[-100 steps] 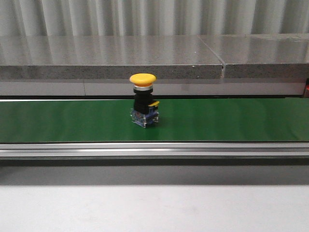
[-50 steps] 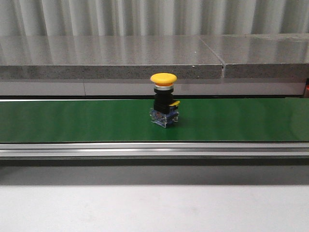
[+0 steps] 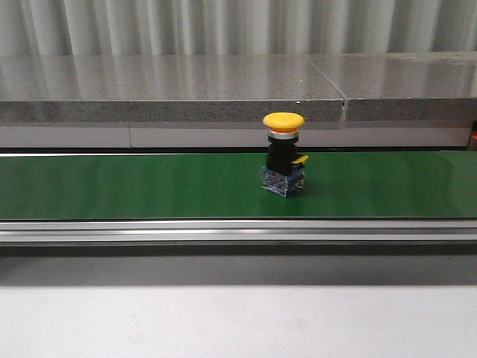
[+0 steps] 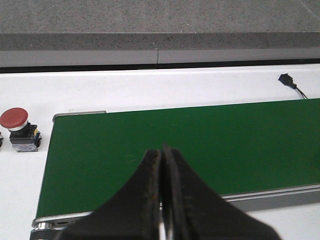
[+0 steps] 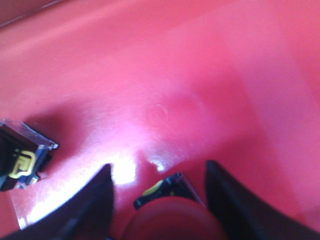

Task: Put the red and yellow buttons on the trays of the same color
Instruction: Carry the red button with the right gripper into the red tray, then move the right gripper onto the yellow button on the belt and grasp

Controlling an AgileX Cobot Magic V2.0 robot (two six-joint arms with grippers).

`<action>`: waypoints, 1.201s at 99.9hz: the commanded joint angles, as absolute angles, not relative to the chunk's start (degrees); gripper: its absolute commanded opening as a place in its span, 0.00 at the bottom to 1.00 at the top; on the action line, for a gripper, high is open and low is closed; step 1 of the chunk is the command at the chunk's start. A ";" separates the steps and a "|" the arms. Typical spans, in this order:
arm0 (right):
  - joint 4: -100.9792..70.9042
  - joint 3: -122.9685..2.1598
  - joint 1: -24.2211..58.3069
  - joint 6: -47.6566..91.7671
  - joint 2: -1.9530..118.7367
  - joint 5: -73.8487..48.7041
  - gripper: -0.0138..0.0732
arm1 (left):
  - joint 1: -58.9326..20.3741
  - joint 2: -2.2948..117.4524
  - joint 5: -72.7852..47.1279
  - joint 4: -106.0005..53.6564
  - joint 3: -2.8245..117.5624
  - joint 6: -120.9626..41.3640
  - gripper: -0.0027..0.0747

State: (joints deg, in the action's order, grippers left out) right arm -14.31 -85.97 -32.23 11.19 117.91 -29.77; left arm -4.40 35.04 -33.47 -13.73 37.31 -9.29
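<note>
A yellow button (image 3: pixel 283 153) stands upright on the green conveyor belt (image 3: pixel 112 186), a little right of the middle in the front view. Neither gripper shows in that view. My left gripper (image 4: pixel 161 149) is shut and empty, hovering over the belt (image 4: pixel 200 140) near its end. A red button (image 4: pixel 16 128) stands on the white surface just off that end. My right gripper (image 5: pixel 159 166) is open low over the red tray (image 5: pixel 190 75), with a red button (image 5: pixel 175 220) standing between its fingers. No yellow tray is in view.
Another button's black and clear base (image 5: pixel 20 160) sits on the red tray beside my right gripper. A grey stone ledge (image 3: pixel 186 89) runs behind the belt and a metal rail (image 3: pixel 238 231) along its front. A small black cable end (image 4: pixel 287 79) lies on the white surface beyond the belt.
The yellow button has travelled to the right along the belt, from left of the middle to right of it, still upright.
</note>
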 commanded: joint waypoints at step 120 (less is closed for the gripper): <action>-14.77 -74.03 -18.57 19.37 80.03 -48.10 0.78 | -4.85 35.08 -29.22 -14.83 38.87 -9.43 0.01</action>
State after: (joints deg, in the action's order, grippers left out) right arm -14.21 -75.91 -20.27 17.96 85.05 -48.86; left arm -4.40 35.04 -33.47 -13.73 37.31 -9.29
